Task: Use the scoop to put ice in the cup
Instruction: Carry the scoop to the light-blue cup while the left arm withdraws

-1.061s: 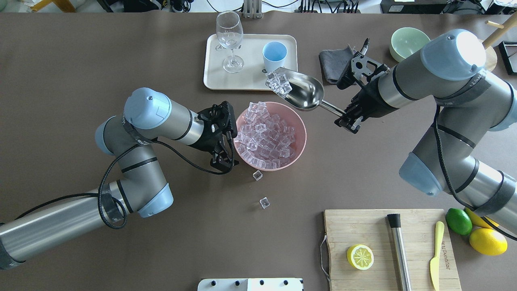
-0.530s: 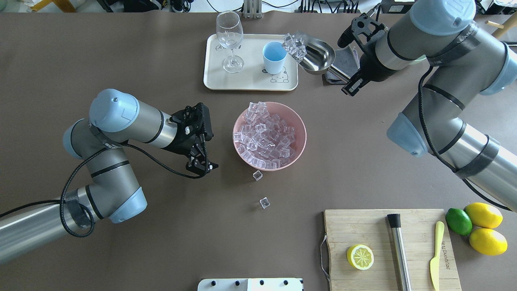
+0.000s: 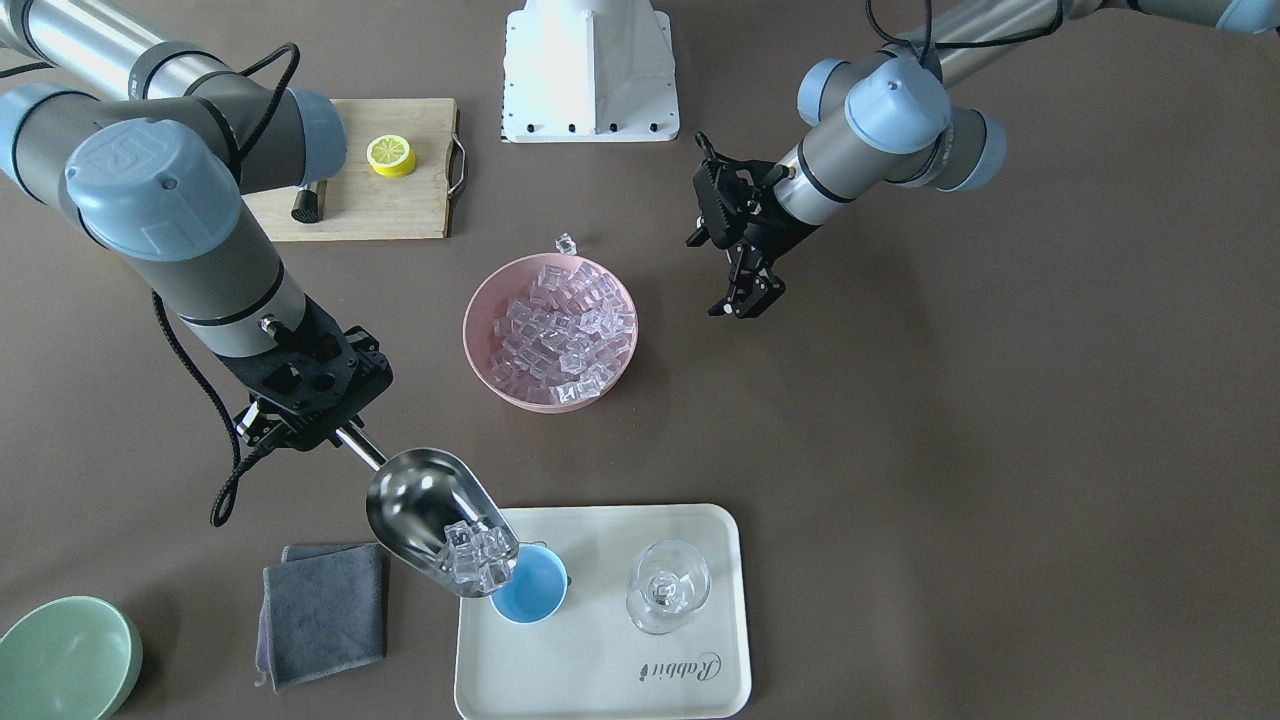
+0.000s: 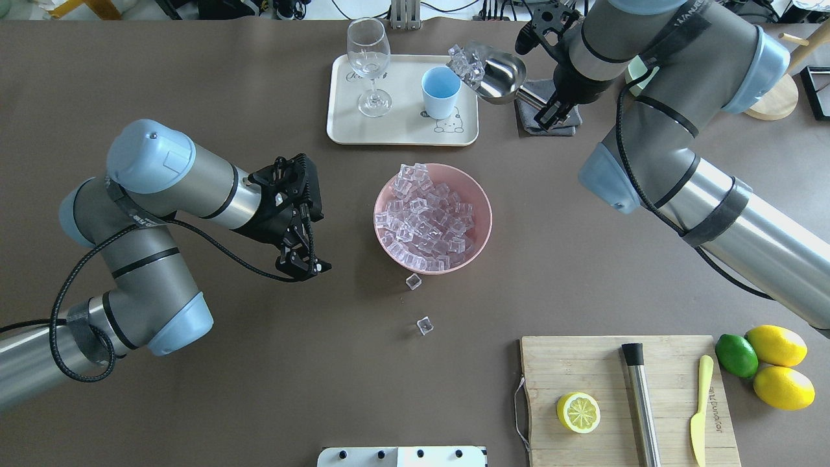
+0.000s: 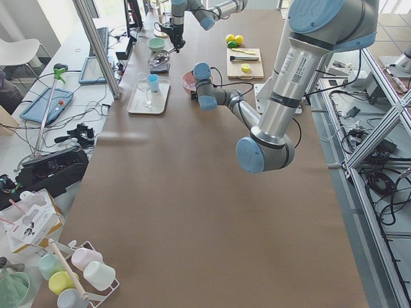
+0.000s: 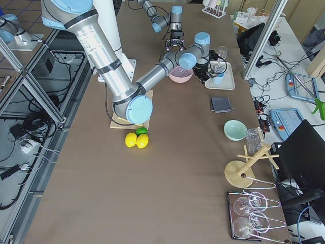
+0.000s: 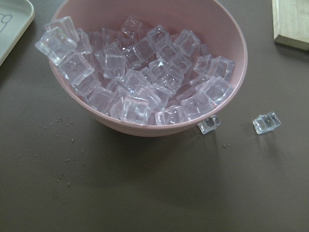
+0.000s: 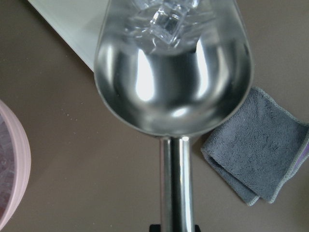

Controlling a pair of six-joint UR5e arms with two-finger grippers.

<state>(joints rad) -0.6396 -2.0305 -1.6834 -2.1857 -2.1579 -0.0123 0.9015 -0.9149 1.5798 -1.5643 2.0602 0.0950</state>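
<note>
My right gripper [image 4: 559,110] is shut on the thin handle of the silver scoop [image 4: 502,78], also in the front view [image 3: 425,510]. The scoop hangs over the tray's edge, with its mouth at the rim of the light-blue cup [image 4: 440,91]. Several ice cubes [image 4: 467,63] sit piled at the scoop's mouth and also show in the front view [image 3: 478,555]. The cup looks empty inside [image 3: 530,590]. The pink bowl [image 4: 487,224] holds many ice cubes. My left gripper [image 4: 301,263] is open and empty, left of the bowl and apart from it.
The cream tray [image 4: 402,130] carries the cup and a clear stemmed glass [image 4: 369,65]. A grey cloth [image 3: 320,610] and a pale green bowl [image 3: 65,655] lie beyond the scoop. Two loose cubes [image 4: 413,281] [image 4: 425,325] lie before the bowl. A cutting board [image 4: 603,363] is at the front right.
My right arm has carried the scoop with its ice from above the bowl's far edge to the cup on the tray. My left gripper has drawn back leftward from the bowl.
</note>
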